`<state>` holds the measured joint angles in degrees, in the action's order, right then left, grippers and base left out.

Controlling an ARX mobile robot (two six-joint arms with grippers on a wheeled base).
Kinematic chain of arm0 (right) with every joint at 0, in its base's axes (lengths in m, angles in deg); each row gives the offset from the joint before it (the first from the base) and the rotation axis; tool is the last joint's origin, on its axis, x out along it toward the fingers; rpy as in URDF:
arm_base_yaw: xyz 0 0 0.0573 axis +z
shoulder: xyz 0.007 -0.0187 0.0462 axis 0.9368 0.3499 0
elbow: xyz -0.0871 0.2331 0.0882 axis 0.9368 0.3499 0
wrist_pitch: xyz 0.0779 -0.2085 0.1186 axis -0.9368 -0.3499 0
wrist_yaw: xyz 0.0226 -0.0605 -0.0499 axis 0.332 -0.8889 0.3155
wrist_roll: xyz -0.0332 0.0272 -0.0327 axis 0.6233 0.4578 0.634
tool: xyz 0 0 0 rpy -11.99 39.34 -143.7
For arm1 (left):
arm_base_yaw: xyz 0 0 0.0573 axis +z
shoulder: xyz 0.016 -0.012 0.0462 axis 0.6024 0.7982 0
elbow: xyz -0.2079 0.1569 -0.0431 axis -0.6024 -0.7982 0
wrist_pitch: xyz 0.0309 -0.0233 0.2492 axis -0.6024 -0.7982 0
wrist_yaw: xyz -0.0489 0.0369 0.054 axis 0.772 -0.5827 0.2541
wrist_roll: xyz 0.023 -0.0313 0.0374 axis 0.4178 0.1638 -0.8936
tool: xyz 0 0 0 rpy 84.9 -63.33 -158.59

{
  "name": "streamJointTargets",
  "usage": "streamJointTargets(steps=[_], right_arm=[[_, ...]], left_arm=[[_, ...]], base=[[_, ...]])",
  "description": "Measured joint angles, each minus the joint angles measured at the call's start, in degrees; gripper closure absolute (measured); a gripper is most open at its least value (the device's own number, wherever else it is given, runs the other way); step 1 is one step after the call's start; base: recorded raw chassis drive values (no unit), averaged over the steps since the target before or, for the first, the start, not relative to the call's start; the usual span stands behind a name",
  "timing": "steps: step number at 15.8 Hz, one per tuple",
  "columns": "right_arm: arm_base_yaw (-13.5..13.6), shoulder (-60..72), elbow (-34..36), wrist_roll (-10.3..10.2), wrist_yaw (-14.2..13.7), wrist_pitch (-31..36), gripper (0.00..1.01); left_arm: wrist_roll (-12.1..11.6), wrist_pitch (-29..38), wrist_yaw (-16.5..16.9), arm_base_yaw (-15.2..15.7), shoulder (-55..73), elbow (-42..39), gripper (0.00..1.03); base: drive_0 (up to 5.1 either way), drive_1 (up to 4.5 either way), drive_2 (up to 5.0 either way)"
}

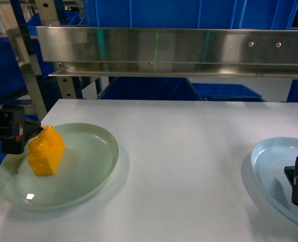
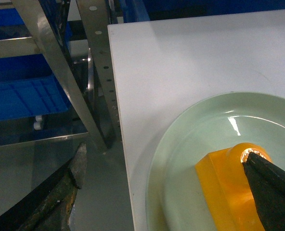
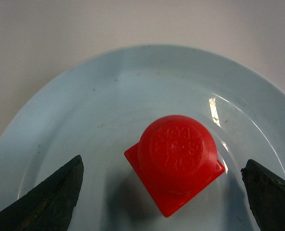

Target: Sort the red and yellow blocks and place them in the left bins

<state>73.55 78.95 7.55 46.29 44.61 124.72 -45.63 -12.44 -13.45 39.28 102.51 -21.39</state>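
Note:
The yellow block [image 1: 46, 151] stands on a round green plate [image 1: 88, 171] at the table's left. My left gripper [image 1: 30, 136] is open at the plate's left rim. In the left wrist view its right finger [image 2: 272, 192] touches a stud of the yellow block [image 2: 226, 187], and the other finger [image 2: 60, 192] hangs off the table edge. The red block [image 3: 176, 161] sits on a pale-blue plate [image 3: 84, 106]. My right gripper [image 3: 162, 162] is open above it, one finger on each side, neither touching. Blue bins [image 1: 149, 91] show behind the table.
A steel shelf rail [image 1: 174, 50] crosses above the table's far edge, with a perforated upright [image 1: 33, 75] at the left. The table's left edge [image 2: 121, 125] drops to the floor beside a metal frame and a blue crate [image 2: 22, 98]. The pale-blue plate [image 1: 270, 171] lies at the right.

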Motion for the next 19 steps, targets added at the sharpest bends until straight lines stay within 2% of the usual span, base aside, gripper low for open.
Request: streamJointTargets(steps=[12,13,15,17,18,19], right_arm=[[-0.7,4.1,-3.7,0.8,-0.1,0.2,0.03],[-0.7,4.3,-3.7,0.8,0.0,0.2,0.05],[-0.7,4.3,-3.7,0.8,-0.2,-0.1,0.31],[-0.7,4.3,-3.7,0.8,-0.2,-0.1,0.47],[-0.7,4.3,-3.6,0.8,-0.2,0.0,0.61],[-0.7,4.4,-3.6,0.8,-0.2,0.3,0.64]], left_arm=[[0.0,-0.5,0.2,-0.5,-0.1,0.0,0.05],[0.0,-0.6,0.3,-0.5,-0.2,0.0,0.05],[0.0,-0.7,0.6,-0.3,-0.2,0.0,0.05],[0.0,-0.6,0.7,-0.2,-0.2,-0.1,0.05],[0.0,-0.7,0.9,0.0,-0.2,-0.1,0.05],[0.0,-0.7,1.1,0.0,-0.2,-0.1,0.05]], base=[[0.0,0.00,0.0],[0.0,0.00,0.0],[0.0,0.00,0.0],[0.0,0.00,0.0],[0.0,0.00,0.0],[0.0,0.00,0.0]])
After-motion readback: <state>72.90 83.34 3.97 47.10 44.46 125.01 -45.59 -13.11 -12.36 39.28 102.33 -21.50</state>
